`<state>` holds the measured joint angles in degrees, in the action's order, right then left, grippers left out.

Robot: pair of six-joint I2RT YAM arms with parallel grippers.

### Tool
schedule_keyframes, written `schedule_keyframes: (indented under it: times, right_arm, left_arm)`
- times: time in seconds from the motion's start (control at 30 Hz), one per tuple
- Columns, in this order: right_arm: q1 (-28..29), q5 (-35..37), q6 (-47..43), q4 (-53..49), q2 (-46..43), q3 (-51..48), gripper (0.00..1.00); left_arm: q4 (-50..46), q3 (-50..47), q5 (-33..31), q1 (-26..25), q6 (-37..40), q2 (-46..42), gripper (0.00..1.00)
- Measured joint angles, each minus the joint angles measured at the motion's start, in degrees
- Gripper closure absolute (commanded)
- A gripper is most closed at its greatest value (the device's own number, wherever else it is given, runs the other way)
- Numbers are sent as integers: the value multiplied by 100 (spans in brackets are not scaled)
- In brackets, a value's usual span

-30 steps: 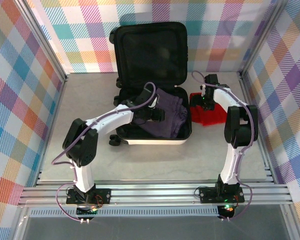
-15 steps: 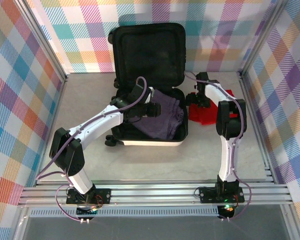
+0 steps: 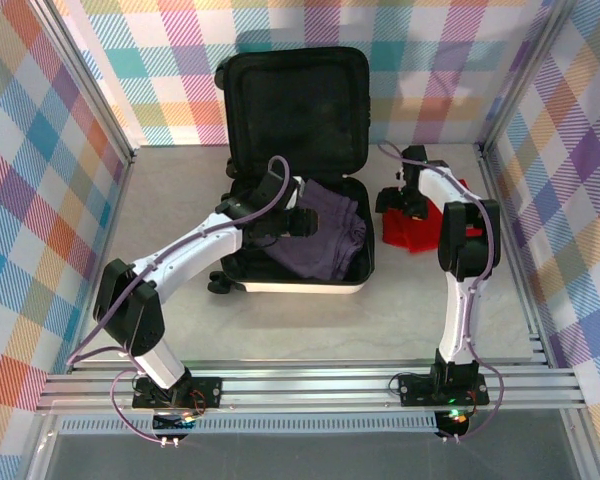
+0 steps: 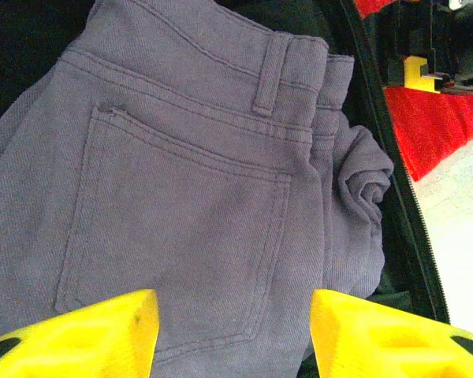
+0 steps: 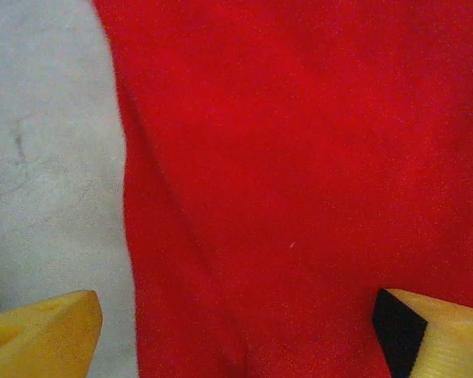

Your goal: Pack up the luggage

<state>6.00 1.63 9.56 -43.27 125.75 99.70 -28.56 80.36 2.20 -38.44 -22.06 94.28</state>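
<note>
Toward the back of the grey counter the small white hard-shell suitcase with black lining lay open. Its lid stood up before the checked wall and its lower half lay flat on the counter. Folded purple denim jeans rested in that lower half, back pocket facing up. My left pincer hung just above the jeans with its yellow fingers partly open, gripping nothing. Just to the right of the suitcase, a crumpled red cloth garment lay on the counter. My right pincer hovered close over the garment's edge, spread wide. One of its fingertips was over bare counter and the other over red fabric, though I could not tell whether either touched.
</note>
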Motion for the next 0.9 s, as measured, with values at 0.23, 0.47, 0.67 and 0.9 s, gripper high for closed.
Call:
schedule_keyframes:
  times: [0.23, 0.47, 0.67, 0.9]
  right_arm:
    - [380, 581, -131, -286, 37, 295, 9]
    - [581, 1237, -127, -581, 374, 393, 11]
    - [610, 1392, -114, -678, 420, 492, 22]
    - [664, 1309, -129, -981, 640, 870, 47]
  left_arm:
    - [2, -9, -42, 24, 44, -190, 46]
    - [-2, -118, -72, 37, 44, -332, 46]
    - [0, -138, -83, 37, 44, -396, 46]
    - [7, -173, -83, 37, 42, -483, 46]
